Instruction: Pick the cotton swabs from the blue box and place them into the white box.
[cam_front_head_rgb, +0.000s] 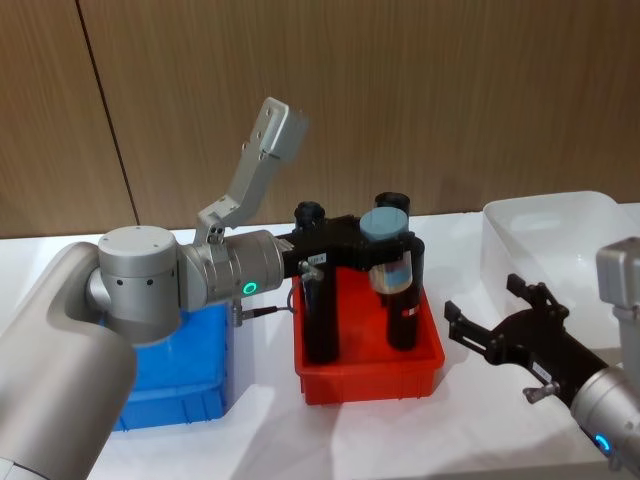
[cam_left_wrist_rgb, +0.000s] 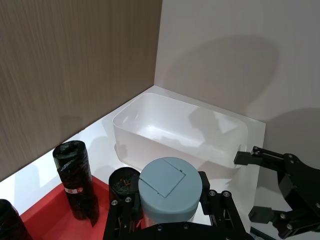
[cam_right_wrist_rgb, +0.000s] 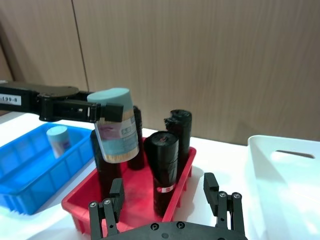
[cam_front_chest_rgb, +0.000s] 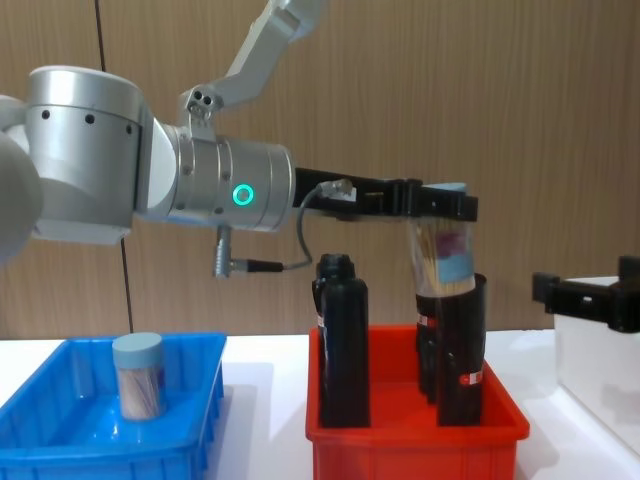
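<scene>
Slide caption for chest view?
Left tool holds a cotton swab jar above the red bin; another jar sits in the blue box.

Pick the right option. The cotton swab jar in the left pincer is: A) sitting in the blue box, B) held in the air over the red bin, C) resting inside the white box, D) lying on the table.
B: the left pincer grips the cotton swab jar in the air above the red bin, short of the white box; the right pincer hangs open nearby.

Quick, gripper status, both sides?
Left gripper: shut on a cotton swabs jar, above the red bin.
Right gripper: open, empty, beside the white box.
</scene>
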